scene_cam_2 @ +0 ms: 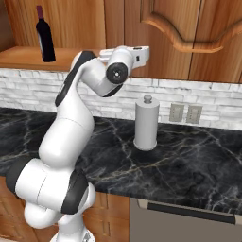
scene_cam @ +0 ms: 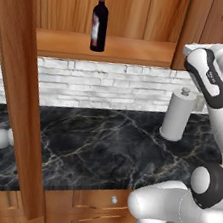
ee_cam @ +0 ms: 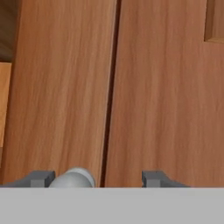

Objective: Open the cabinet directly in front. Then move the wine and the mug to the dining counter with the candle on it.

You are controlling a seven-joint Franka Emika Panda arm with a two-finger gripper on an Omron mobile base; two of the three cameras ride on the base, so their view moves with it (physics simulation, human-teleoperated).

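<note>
Step in hand: opening the cabinet (scene_cam_2: 189, 38). Its left part already stands open, with the wine (scene_cam: 99, 21) upright on the bare shelf (scene_cam: 118, 49). The right door, with the arched panel, looks closed.

Gripper: the gripper (ee_cam: 98, 178) is pressed close to the wood of the cabinet front. The two fingertips (ee_cam: 41, 178) stand apart, and the round silver knob (ee_cam: 74, 178) sits between them, close to the left tip and far from the right one. The jaws are clearly not closed on the knob. Whether the left tip touches it, I cannot tell.

Key relation: the knob is off centre in the jaws, toward the left tip in the hand view. The vertical seam (ee_cam: 109, 87) between the two panels runs just beside the knob, on the side of the right tip. In my judgement, the closing should take the knob, but unevenly.

Wine: on the shelf, well to the left of the hand (scene_cam_2: 134, 54), with its long axis vertical.

Mug: I cannot find it for sure. A small white rounded thing (scene_cam: 1, 138) lies on the black counter (scene_cam: 104, 142), partly behind the open door edge (scene_cam: 25, 95).

Also on the counter: a paper towel holder (scene_cam_2: 145, 125), below the hand.
</note>
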